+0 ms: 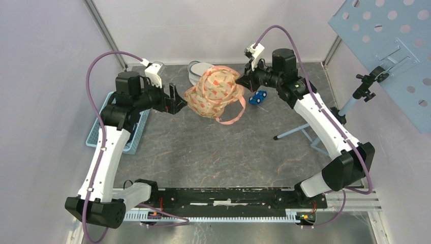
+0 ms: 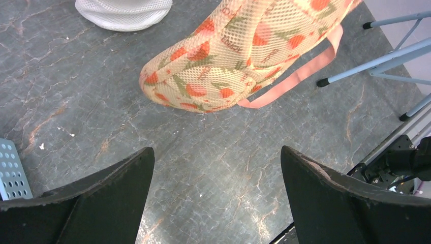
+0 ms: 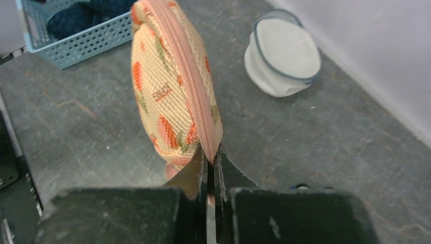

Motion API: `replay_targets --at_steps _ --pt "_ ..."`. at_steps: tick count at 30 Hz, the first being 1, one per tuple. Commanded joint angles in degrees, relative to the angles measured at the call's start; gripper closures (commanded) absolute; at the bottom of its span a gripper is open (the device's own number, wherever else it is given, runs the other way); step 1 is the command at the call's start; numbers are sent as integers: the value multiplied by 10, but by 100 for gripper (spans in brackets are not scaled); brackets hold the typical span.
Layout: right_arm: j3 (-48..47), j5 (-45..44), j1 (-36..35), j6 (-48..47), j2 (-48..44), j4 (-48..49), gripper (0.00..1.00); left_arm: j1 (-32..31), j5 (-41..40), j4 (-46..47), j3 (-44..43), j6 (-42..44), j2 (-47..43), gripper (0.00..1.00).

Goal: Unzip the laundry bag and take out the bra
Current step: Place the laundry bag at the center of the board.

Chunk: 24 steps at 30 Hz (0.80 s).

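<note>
- Bag [image 2: 239, 56]: open-mesh cloth, matt, cream with orange print; woven pink zip tape.
- Strap [image 2: 305, 72]: smooth pink ribbon.
- Pouch [image 3: 282, 56]: fine white mesh, grey-blue cloth edging.
- Tabletop [image 2: 203, 168]: grey, veined like stone, matt.
- Basket [image 3: 86, 38]: pale blue slotted plastic.
- Jaws: black, matt, slightly rough.
- Stand [image 2: 356, 68]: smooth pale-blue painted tubes.

White arms [image 1: 109, 152], black joints [image 1: 127, 84], purple cables [image 1: 89, 76]

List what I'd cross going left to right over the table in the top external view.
blue basket → open left fingers → laundry bag, its right edge clamped by the right fingers → blue toy car → stand. The white mesh pouch overlaps the bag, so it is omitted.
</note>
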<state>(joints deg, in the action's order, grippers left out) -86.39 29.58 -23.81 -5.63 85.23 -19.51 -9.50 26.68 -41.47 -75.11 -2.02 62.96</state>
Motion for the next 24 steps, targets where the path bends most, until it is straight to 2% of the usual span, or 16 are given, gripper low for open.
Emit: replay_targets --at_steps 1,6,12,17,19,22,24 --pt "9 52 -1 6 -21 4 100 13 33 -9 -23 -42 6 0" --pt "20 -60 -3 -44 -44 -2 100 18 26 2 -20 -47 22 0" --pt "80 -69 -51 -104 -69 -9 100 29 21 20 -8 -59 31 0" --pt "144 -109 -137 -161 -49 -13 100 49 29 15 0 -66 42 0" --pt "176 -124 -165 -159 -34 -1 100 56 32 6 1 -63 45 0" --pt "211 -100 -191 -131 -10 20 100 68 35 -5 5 -57 45 0" --pt "222 -75 -203 -108 6 41 93 74 39 -9 11 -54 44 0"
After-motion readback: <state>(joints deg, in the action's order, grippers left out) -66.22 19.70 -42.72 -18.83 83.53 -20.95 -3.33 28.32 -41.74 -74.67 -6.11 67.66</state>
